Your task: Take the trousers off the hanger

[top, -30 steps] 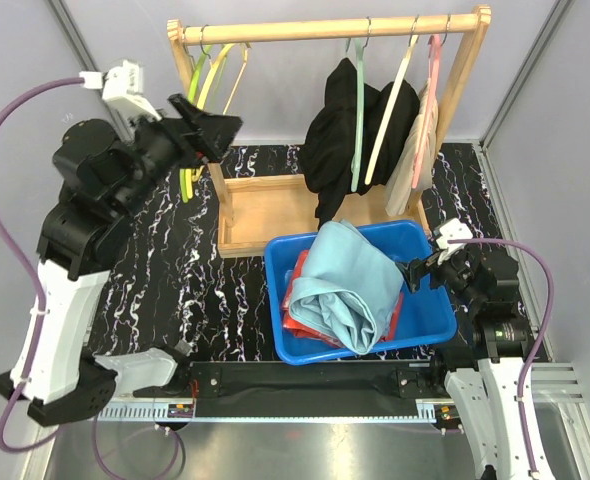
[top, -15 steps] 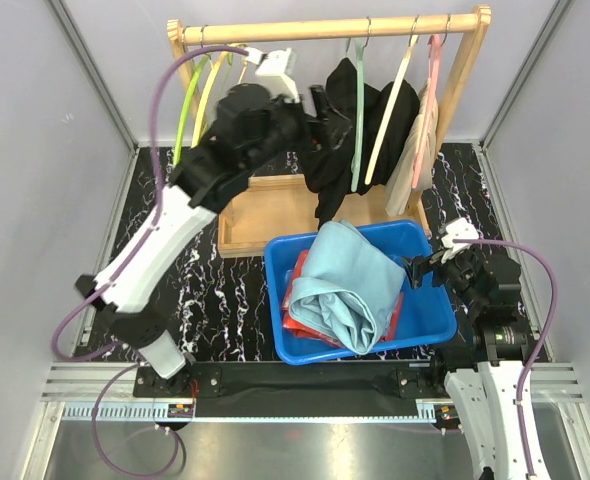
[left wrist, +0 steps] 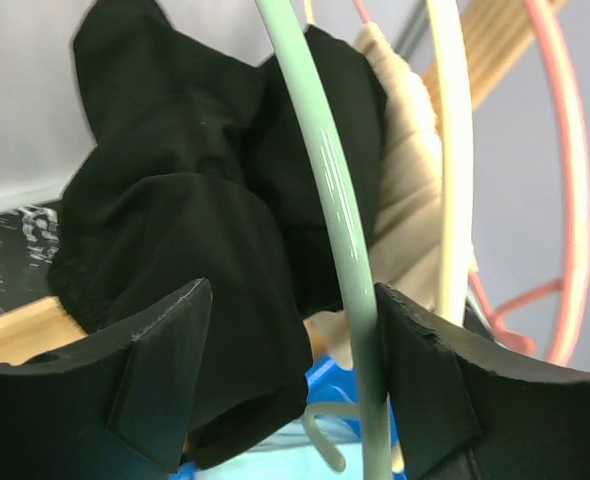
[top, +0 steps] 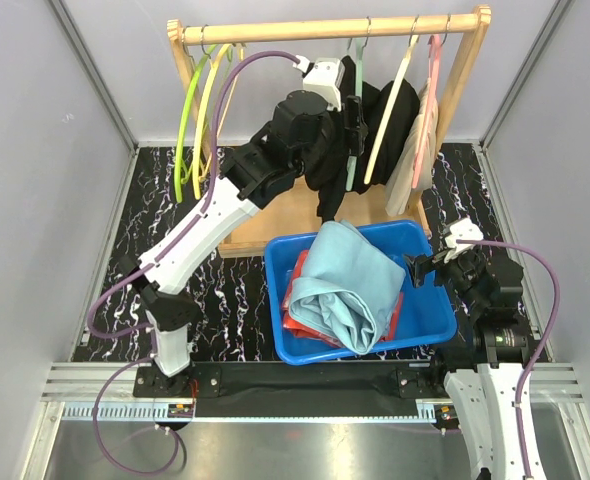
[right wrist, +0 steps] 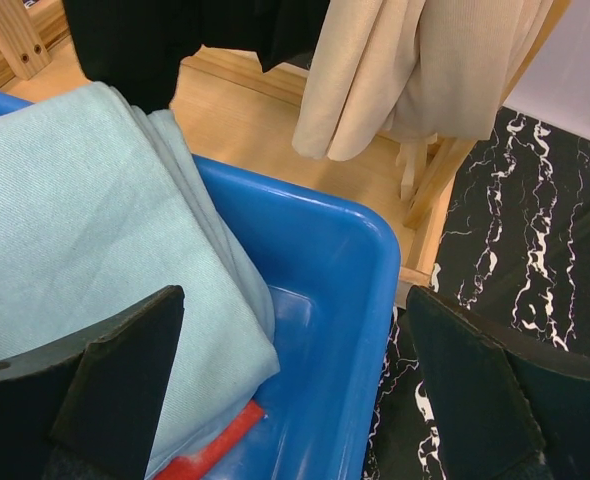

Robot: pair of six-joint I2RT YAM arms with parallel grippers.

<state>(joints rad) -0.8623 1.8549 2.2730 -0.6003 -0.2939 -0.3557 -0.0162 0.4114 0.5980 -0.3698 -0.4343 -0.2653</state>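
Top cam hangs high at the near side, looking down over the whole black marbled surface (top: 240, 290). Left wrist cam's right up against the black cloth trousers (left wrist: 175, 230); right wrist cam looks low over the blue plastic bin (right wrist: 325, 260). Both catch the beige cloth trousers (right wrist: 415, 70).

folded trousers (top: 350, 285) in bin (top: 417, 322) | rack (top: 325, 28) behind | hung trousers (top: 327, 185), seemingly rack's right

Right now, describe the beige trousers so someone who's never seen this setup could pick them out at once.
Find the wooden rack at the back of the table, behind the blue bin. Follow its rail to the right end, by the pink hanger. The beige trousers hang there, rightmost, the only pale pair beside the black ones.
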